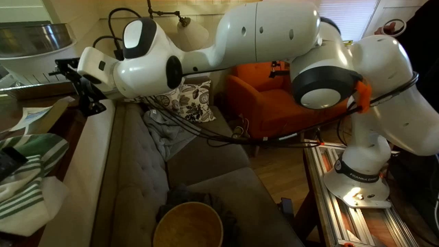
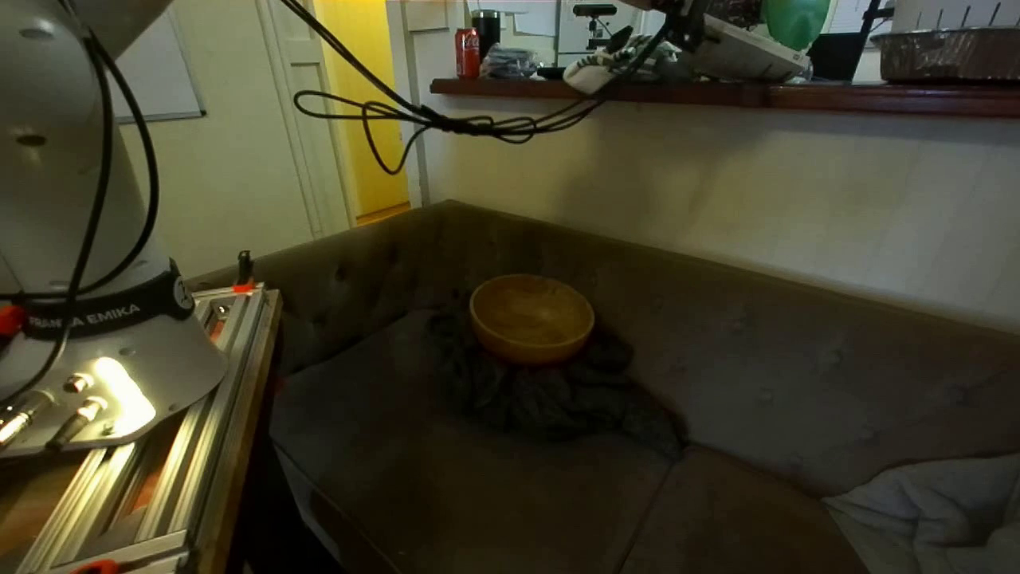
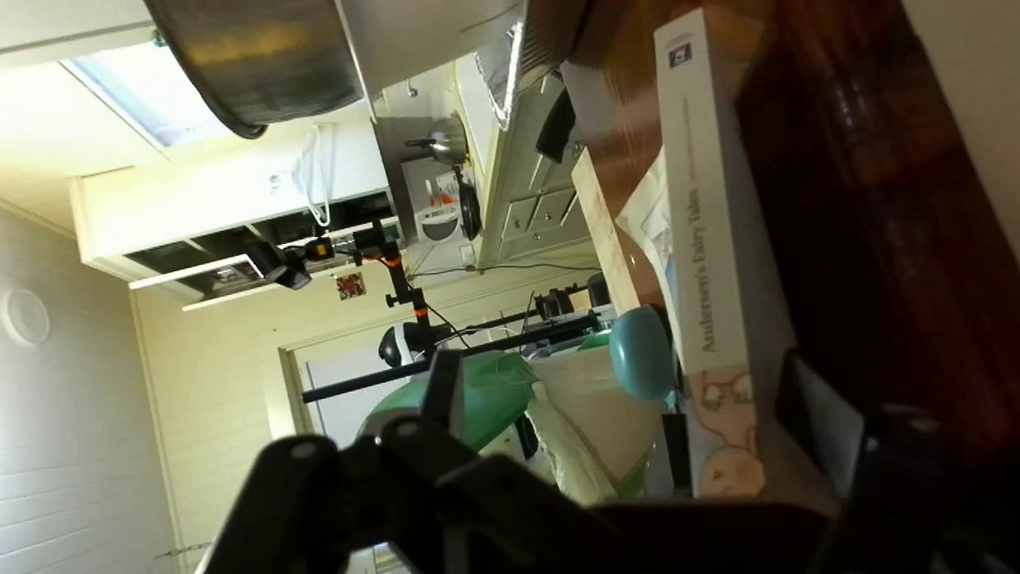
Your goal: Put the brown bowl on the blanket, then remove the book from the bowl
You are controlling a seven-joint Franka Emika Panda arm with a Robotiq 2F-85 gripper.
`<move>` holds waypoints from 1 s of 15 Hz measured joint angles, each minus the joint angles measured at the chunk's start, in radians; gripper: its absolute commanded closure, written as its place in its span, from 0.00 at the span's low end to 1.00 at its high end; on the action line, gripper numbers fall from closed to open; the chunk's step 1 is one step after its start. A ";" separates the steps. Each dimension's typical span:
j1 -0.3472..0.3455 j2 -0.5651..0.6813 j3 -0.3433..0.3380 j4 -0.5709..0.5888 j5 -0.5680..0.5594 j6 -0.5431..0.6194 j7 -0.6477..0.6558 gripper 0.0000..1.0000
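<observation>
Two fingers (image 3: pixel 822 426) stood spread, with the book (image 3: pixel 701 239) between them on the bench (image 3: pixel 853 119), seemingly on edge, spine uppermost; one finger was very near its cover, though whether they touched could not be told. If that finger snagged the cover on leaving, the book would probably tip, or slide off toward the sofa (image 2: pixel 478 478). The brown bowl (image 2: pixel 532 319) rested on the blanket (image 2: pixel 550 406), its visible inside bare in both exterior views. On the bench stood a foil tray (image 2: pixel 948 60) as well; it held a white slotted tub with a metal bowl on top.
</observation>
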 measured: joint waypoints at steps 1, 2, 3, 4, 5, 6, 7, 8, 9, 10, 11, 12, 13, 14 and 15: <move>0.049 -0.023 -0.064 -0.045 0.010 0.022 0.002 0.00; 0.104 -0.046 -0.126 -0.094 0.013 0.039 0.003 0.00; 0.153 -0.067 -0.175 -0.140 0.015 0.052 0.004 0.00; 0.206 -0.085 -0.224 -0.185 0.016 0.063 0.005 0.00; 0.255 -0.096 -0.271 -0.225 0.017 0.077 0.008 0.00; 0.302 -0.099 -0.320 -0.255 0.018 0.097 0.017 0.00; 0.345 -0.099 -0.365 -0.280 0.018 0.116 0.030 0.00; 0.382 -0.098 -0.403 -0.299 0.018 0.138 0.043 0.00; 0.418 -0.098 -0.440 -0.317 0.014 0.161 0.053 0.00; 0.456 -0.094 -0.484 -0.337 0.007 0.185 0.066 0.00; 0.490 -0.089 -0.527 -0.359 0.003 0.207 0.085 0.00; 0.518 -0.084 -0.566 -0.378 -0.003 0.227 0.105 0.00; 0.543 -0.078 -0.602 -0.397 -0.013 0.250 0.130 0.00; 0.562 -0.069 -0.635 -0.412 -0.024 0.278 0.156 0.00; 0.575 -0.056 -0.663 -0.422 -0.033 0.312 0.184 0.00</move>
